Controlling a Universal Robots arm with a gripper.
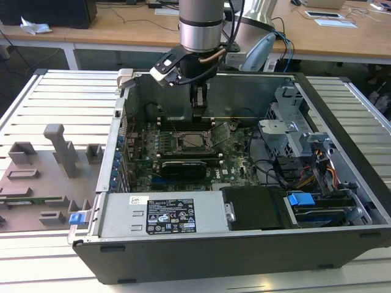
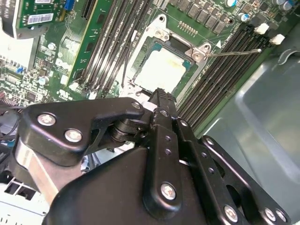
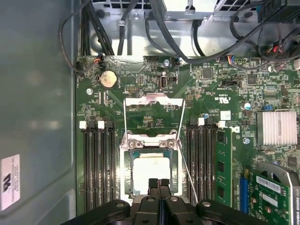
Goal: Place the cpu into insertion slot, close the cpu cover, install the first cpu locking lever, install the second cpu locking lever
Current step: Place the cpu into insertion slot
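The cpu (image 3: 150, 171) (image 2: 161, 70) lies flat in the insertion slot (image 3: 125, 161), its pale top showing; in the exterior view it sits mid-board (image 1: 192, 141). The cpu cover (image 3: 152, 98) stands raised off the slot, hinged on the side away from my fingers. One thin locking lever (image 3: 188, 176) (image 2: 234, 51) (image 1: 223, 131) sticks out loose beside the slot. My gripper (image 3: 158, 183) (image 2: 161, 93) (image 1: 198, 110) hangs just above the slot's near edge. Its fingers are shut together with nothing between them.
Long black memory slots (image 3: 98, 168) (image 3: 201, 164) flank the socket. A black card (image 1: 183, 166), a power supply (image 1: 162, 217) and a drive cage (image 1: 293, 131) with cables crowd the case. Grey fixtures (image 1: 58, 146) stand on the table at the exterior view's left.
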